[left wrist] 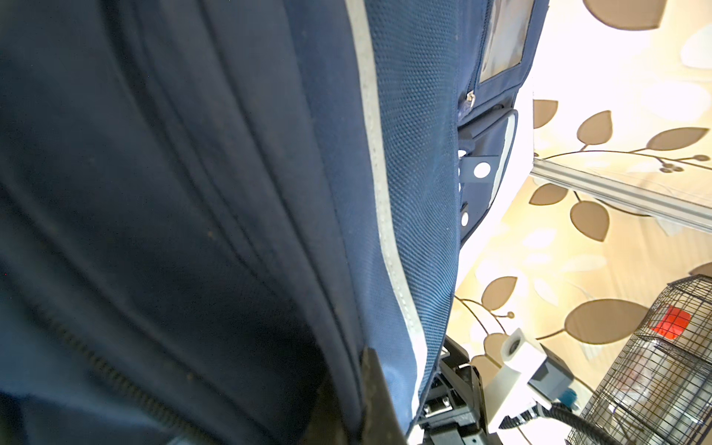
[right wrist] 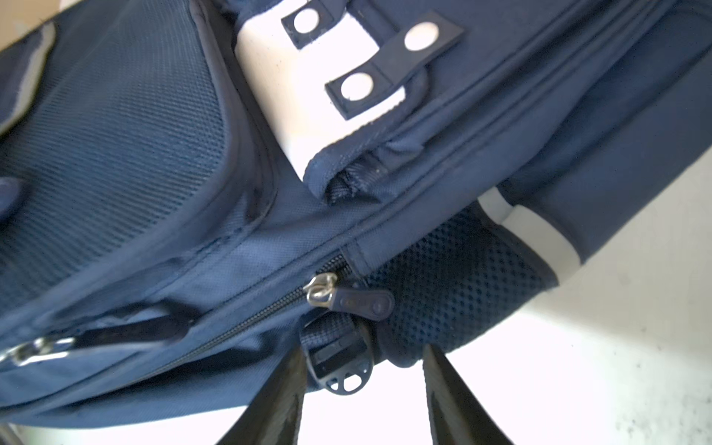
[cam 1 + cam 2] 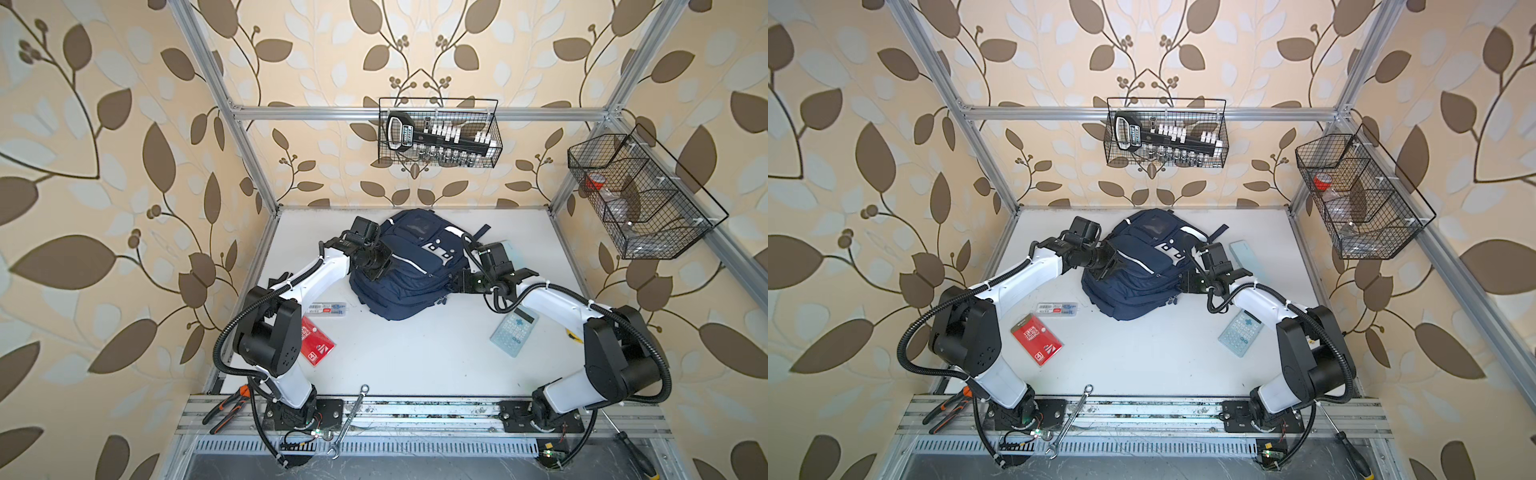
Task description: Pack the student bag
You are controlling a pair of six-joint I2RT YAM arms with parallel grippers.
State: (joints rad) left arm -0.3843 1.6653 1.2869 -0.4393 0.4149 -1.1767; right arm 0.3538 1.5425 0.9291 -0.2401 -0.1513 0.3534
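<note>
The student bag (image 3: 415, 274) (image 3: 1138, 274), a navy backpack with white stripes, lies at the back middle of the table in both top views. My left gripper (image 3: 376, 272) (image 3: 1106, 269) presses on its left side. In the left wrist view the left gripper (image 1: 346, 408) is shut, with a fold of bag (image 1: 231, 192) fabric pinched between its dark fingers (image 1: 369, 389). My right gripper (image 3: 459, 283) (image 3: 1185, 284) is at the bag's right side. In the right wrist view the right gripper (image 2: 366, 385) is open, its fingers (image 2: 285, 397) either side of a black strap buckle (image 2: 343, 366), just below a zipper pull (image 2: 346, 300).
A calculator (image 3: 514, 330) lies under the right arm. A red card pack (image 3: 316, 340) and a clear case (image 3: 327, 309) lie by the left arm. A pale blue case (image 3: 1246, 253) lies right of the bag. Pliers (image 3: 226, 409), a wrench (image 3: 349, 419) and a screwdriver (image 3: 631, 449) lie along the front rail. Two wire baskets (image 3: 438, 133) (image 3: 640, 195) hang on the walls.
</note>
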